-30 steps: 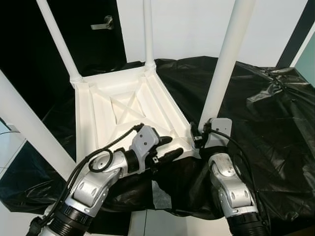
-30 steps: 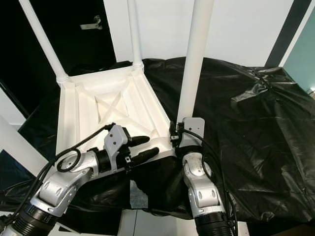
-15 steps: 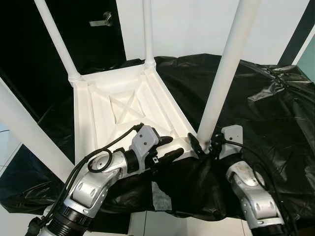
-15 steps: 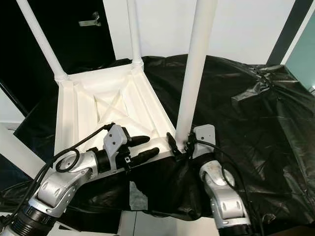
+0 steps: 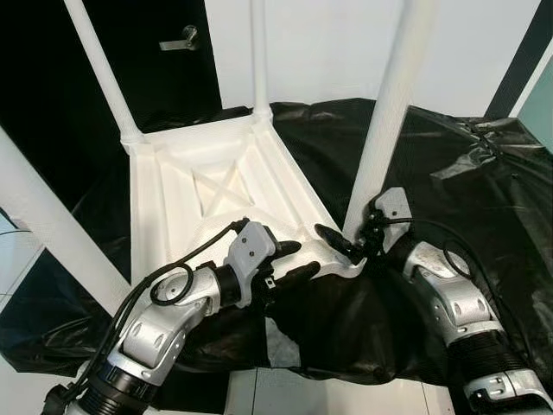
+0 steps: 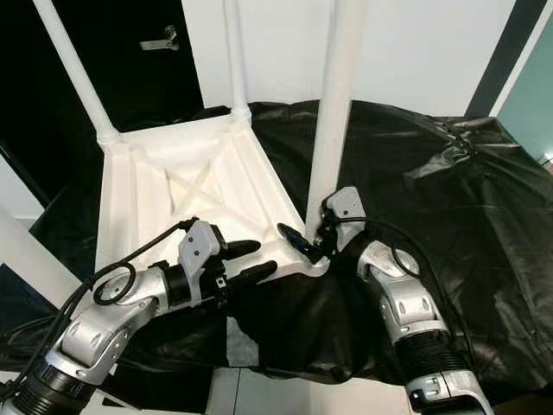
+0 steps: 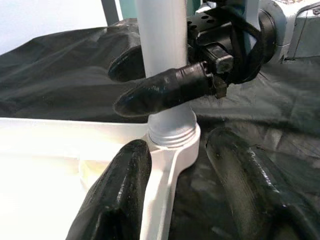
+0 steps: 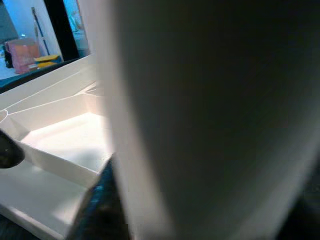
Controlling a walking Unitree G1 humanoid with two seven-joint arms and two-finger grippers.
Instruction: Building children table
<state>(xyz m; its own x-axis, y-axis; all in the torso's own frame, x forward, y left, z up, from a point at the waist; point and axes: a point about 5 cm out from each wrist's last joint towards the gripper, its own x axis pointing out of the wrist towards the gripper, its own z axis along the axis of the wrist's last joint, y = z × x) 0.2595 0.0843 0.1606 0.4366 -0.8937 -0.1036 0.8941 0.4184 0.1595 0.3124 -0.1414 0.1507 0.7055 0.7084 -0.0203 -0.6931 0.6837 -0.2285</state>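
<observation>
A white children's table [image 5: 216, 186] lies upside down on a black plastic sheet [image 5: 467, 190], its legs pointing up. The near-right leg [image 5: 389, 112] stands in its corner socket [image 7: 172, 140]. My right gripper [image 5: 350, 238] is shut on this leg just above the socket, one finger [image 7: 165, 92] across its front and the other behind it. The right wrist view is a close blur of the leg [image 8: 210, 120]. My left gripper [image 5: 294, 261] is open and straddles the table's near rim beside that corner, one finger [image 7: 115, 200] inside the rim and one outside.
Three more white legs rise from the table: far left [image 5: 104, 73], far middle [image 5: 259, 56] and a thick near-left one [image 5: 52, 225]. Behind stand a dark door with a handle [image 5: 181, 39] and a white wall. The sheet's front edge hangs over pale floor [image 5: 276, 341].
My right arm has swung from the near side of the leg round to its right, its fingers turning around the leg's base. The left gripper has stayed at the rim.
</observation>
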